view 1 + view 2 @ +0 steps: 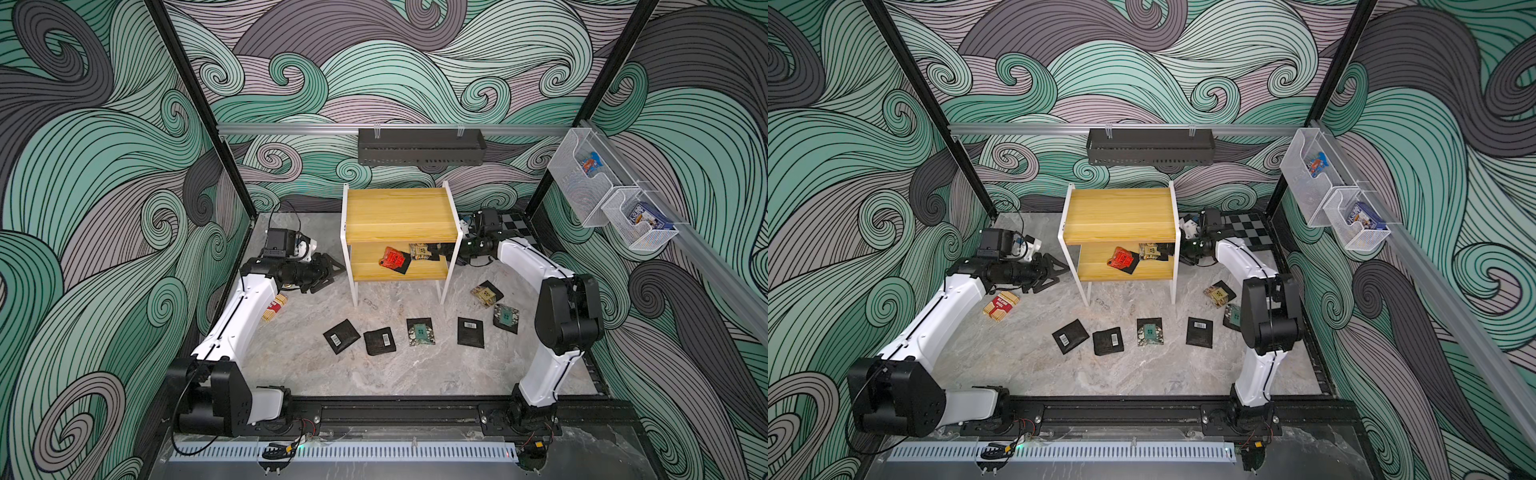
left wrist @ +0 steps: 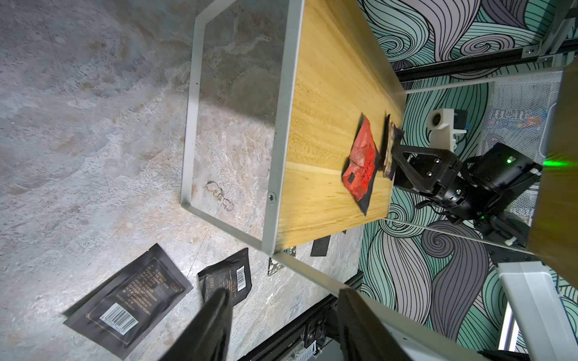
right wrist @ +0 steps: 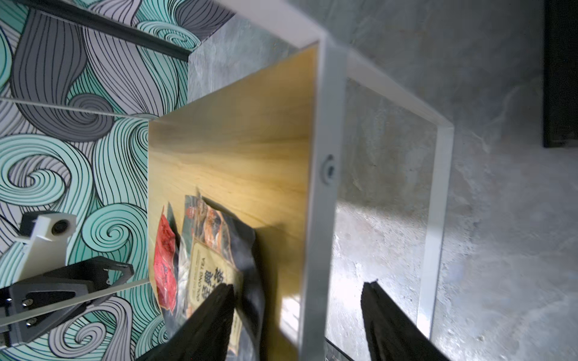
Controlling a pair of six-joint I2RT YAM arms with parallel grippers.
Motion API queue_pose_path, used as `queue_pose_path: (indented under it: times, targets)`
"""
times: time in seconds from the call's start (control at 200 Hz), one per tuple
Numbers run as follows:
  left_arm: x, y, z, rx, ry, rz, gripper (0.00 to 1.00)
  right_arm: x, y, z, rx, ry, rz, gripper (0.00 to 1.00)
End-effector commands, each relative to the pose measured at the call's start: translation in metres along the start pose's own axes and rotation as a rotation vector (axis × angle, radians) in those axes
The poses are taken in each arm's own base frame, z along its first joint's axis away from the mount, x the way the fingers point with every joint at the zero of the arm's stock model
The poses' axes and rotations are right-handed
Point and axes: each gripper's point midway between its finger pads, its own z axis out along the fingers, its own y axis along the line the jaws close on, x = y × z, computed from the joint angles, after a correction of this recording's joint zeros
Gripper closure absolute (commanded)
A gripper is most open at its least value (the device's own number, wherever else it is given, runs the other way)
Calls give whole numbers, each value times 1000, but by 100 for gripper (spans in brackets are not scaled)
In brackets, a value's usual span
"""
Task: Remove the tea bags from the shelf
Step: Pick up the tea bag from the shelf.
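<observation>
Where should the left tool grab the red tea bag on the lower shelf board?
Grip the red tea bag by its crumpled edge facing the left tool. The top board covers it and it lies nearly flat, so probably come in sideways through the shelf frame.

Both top views look down from the front; wrist views closely share the shelf (image 2: 328, 93).

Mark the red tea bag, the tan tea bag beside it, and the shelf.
red tea bag (image 1: 392, 259): in a top view, middle of its red printed face.
tan tea bag (image 3: 212, 265): right wrist view, on its tan label.
shelf (image 1: 398, 210): in a top view, bare middle of the upper yellow board.
</observation>
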Motion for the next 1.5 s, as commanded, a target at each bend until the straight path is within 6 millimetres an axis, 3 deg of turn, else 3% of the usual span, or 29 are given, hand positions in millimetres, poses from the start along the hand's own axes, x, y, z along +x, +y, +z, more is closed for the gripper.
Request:
queue_pose_path:
  times: [0.0, 0.5, 0.846, 0.891, 1.016, 1.101, 1.196, 1.336, 1.496]
  targets:
    - [2, 1, 2, 7, 15, -8, 42, 3, -4, -12, 12, -12, 9, 37]
    - [5, -1, 0, 14, 15, -9, 43, 1, 12, -32, -37, -43, -7, 75]
    - [7, 1, 1, 16, 17, -12, 43, 1, 14, -46, -47, -82, -4, 91]
    - [7, 1, 0, 17, 15, -11, 43, 1, 14, -47, -49, -84, -5, 90]
    - [8, 1, 0, 17, 15, -12, 43, 1, 13, -47, -49, -83, 0, 78]
    - [8, 1, 0, 17, 14, -14, 43, 1, 12, -46, -51, -85, 4, 60]
    - [9, 1, 0, 19, 14, -13, 43, 1, 12, -41, -57, -78, 9, 49]
    - [9, 2, 1, 18, 14, -19, 43, 6, 18, -29, -58, -53, -15, 46]
    - [10, 3, 1, 20, 13, -22, 43, 10, 13, -17, -47, -28, 1, 49]
